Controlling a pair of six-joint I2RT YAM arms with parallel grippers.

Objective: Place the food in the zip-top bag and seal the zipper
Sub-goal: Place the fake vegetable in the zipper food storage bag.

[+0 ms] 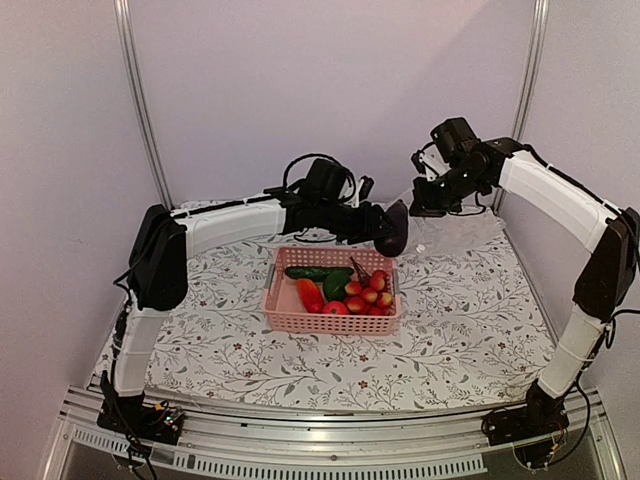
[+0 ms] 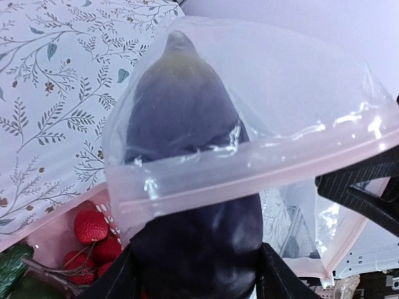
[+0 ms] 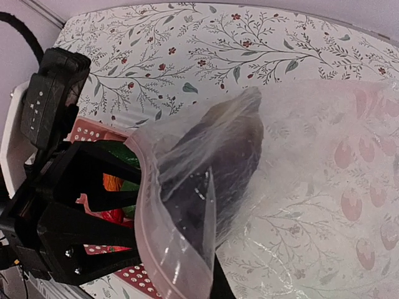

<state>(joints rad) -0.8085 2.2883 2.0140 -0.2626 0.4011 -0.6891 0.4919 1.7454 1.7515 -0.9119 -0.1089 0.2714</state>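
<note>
The eggplant (image 2: 206, 230) hangs just beyond the pink basket's (image 1: 330, 322) far right corner. Its long axis runs away from the basket into the zip-top bag (image 2: 293, 81) — nose past the zipper (image 2: 249, 169), thick end outside. The left gripper (image 2: 196, 280) is clamped on that thick end, reaching in from the left, across the axis. The right gripper (image 1: 420, 203), farther beyond the basket, is pinched tight on the bag's rim and holds the mouth up. We judge the coming move to be a push along that axis, then a release. Cucumber (image 1: 315, 272) and red fruits (image 1: 368, 294) lie in the basket on the flowered cloth (image 1: 470, 330) — pale walls close behind.
</note>
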